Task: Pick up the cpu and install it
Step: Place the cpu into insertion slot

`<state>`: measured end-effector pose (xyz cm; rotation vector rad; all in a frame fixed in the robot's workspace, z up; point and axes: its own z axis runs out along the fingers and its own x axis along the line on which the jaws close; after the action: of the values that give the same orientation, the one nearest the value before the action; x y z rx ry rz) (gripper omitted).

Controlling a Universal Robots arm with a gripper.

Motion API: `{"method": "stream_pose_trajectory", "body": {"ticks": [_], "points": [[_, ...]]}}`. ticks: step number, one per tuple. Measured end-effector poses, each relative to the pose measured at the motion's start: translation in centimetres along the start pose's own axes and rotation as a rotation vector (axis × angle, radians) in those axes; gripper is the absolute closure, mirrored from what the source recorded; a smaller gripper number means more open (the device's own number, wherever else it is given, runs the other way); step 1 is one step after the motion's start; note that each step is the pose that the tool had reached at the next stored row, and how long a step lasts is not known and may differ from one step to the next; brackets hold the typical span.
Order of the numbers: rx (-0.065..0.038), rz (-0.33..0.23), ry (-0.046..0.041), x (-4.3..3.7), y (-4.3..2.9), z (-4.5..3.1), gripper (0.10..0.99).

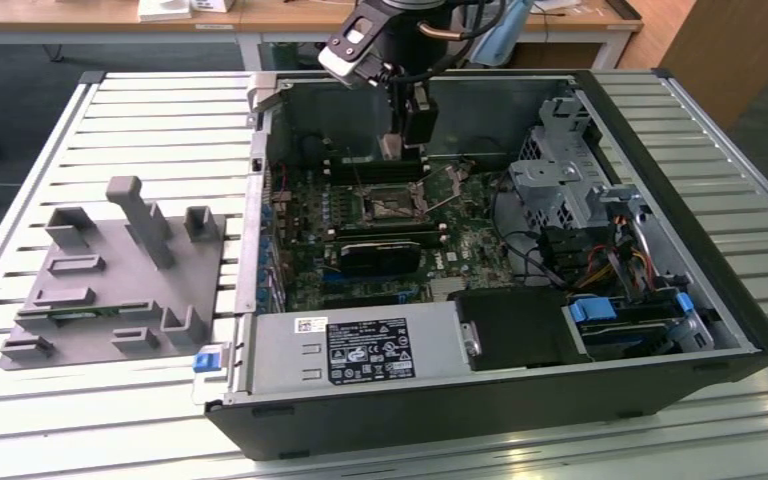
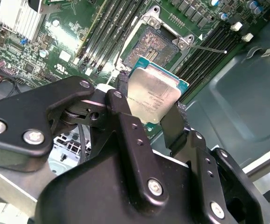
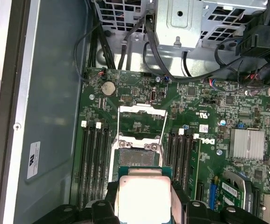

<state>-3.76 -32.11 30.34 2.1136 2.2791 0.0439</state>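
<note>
Jaws grasp the cpu (image 2: 153,95) by two opposite edges, near but clear of the open socket (image 2: 156,44). In the exterior view it hangs inside the computer case (image 1: 491,425), seemingly at 12 o'clock of the socket; the pegged grey tray (image 1: 104,290) sits at the case's 9 o'clock on the tabletop (image 1: 131,110).

- My work surface is a pale metal table (image 1: 131,120) built of long ribbed slats, parallel, with narrow dark gaps between them.
- Resting flat on it, towards the exterior view's left, is a grey plastic tray (image 1: 131,300) with a flat base and upright pegs and blocks.
- Just beside the tray, towards the exterior view's right, a large black computer case (image 1: 491,410) lies on its side, open face up.
- I cannot tell whether tray and case touch.
</note>
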Motion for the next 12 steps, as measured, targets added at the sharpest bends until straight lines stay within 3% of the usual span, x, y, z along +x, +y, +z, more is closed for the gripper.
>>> {"method": "stream_pose_trajectory", "body": {"ticks": [4,5,12], "points": [[0.000,0.000,-0.0003,0.00,-0.01,0.18,0.557],[0.000,0.002,-0.0007,0.04,-0.04,0.93,0.557],[0.000,0.002,-0.0006,0.05,-0.04,0.96,0.557]]}}
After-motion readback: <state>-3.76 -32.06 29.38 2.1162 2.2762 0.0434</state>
